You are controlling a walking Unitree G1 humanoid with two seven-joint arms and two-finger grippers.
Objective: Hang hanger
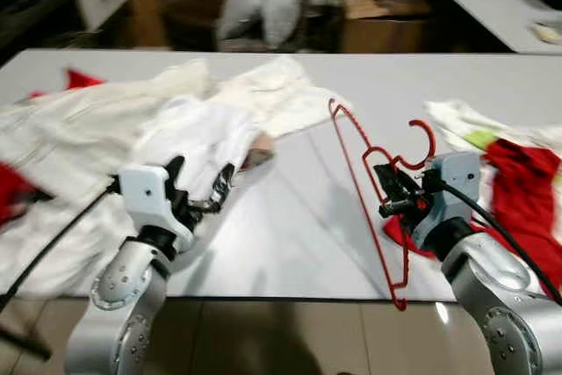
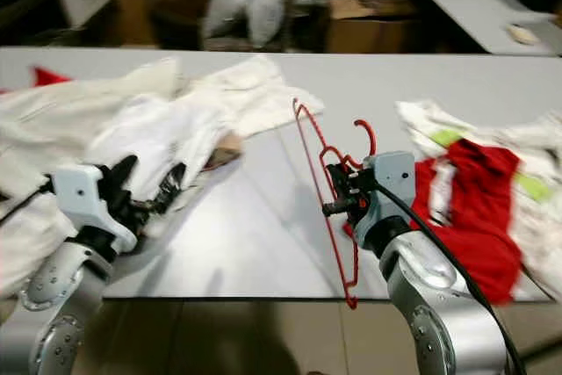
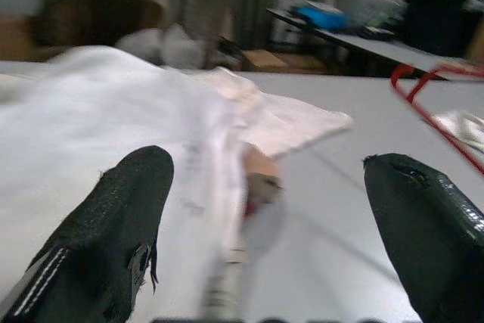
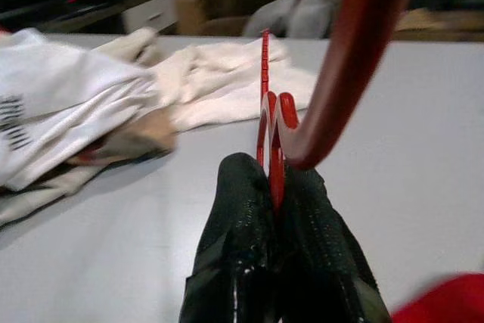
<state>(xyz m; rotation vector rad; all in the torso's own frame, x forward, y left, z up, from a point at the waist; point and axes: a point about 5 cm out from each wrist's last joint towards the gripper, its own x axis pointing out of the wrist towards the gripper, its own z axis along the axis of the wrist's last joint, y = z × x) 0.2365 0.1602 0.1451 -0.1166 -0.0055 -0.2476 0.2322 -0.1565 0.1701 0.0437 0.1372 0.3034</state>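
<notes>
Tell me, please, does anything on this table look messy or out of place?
Yes. White clothes lie crumpled across the table's left side, and red garments are heaped at its right edge. The red hanger is bare, pinched in the right hand.

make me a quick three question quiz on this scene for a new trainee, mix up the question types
1. True or false: the right gripper is shut on the red hanger.
2. Multiple choice: what lies just ahead of the open left gripper? A) a white garment B) a cardboard box C) a blue towel
3. Short answer: what colour is the garment lying on the table beside the right arm?

Key:
1. True; the wrist view shows both fingers pinched on the hanger's wire near its hook.
2. A, the white garment heaped on the table.
3. Red; the red garment lies on the robot's right.
</notes>
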